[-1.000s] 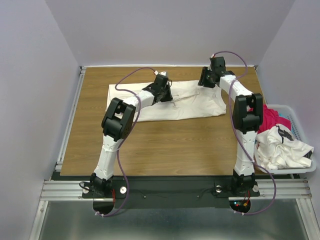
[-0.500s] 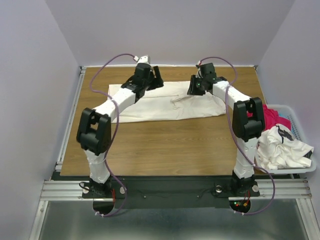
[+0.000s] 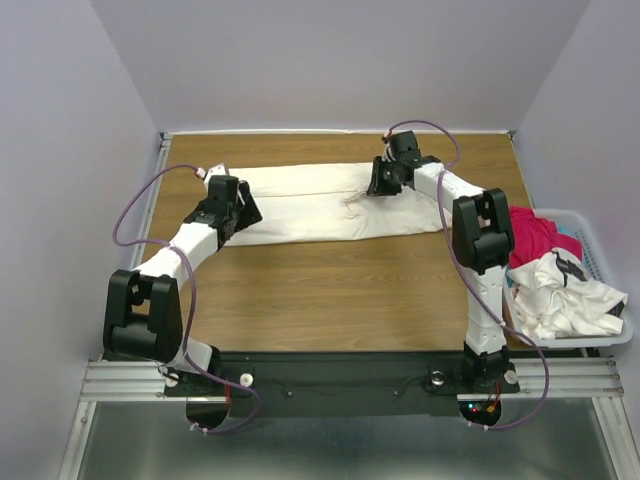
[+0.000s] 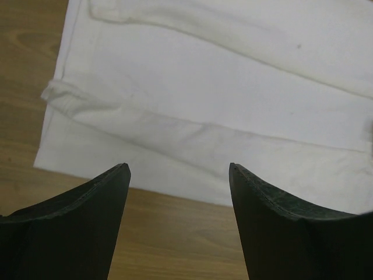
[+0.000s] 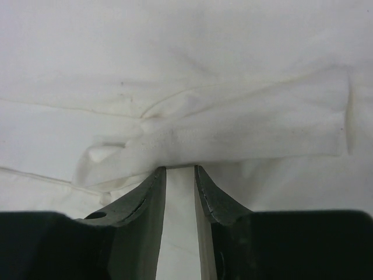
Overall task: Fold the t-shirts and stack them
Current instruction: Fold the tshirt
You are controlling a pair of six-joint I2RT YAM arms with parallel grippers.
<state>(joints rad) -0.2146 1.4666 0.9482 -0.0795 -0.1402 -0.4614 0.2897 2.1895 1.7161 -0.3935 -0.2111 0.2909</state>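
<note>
The off-white t-shirt point(image 3: 320, 205) lies as a long folded strip across the far half of the table. My left gripper point(image 3: 240, 208) hovers at its left end. In the left wrist view it point(image 4: 178, 166) is open and empty, over bare wood at the near edge of the shirt point(image 4: 233, 87). My right gripper point(image 3: 378, 180) is over the shirt's middle. In the right wrist view it point(image 5: 180, 168) is nearly closed, at the edge of a bunched fold of the shirt point(image 5: 233, 128). The magenta-red t-shirt point(image 3: 535, 235) and the white t-shirt with dark markings point(image 3: 560, 290) lie in the basket.
A white slatted basket point(image 3: 600, 232) stands off the table's right edge, next to the right arm. The wooden table point(image 3: 340, 290) has metal rails along its left and near edges. Purple cables loop above both arms.
My left arm swung from the shirt's far middle to its left end and rose. My right gripper moved left and nearer, onto the shirt's middle.
</note>
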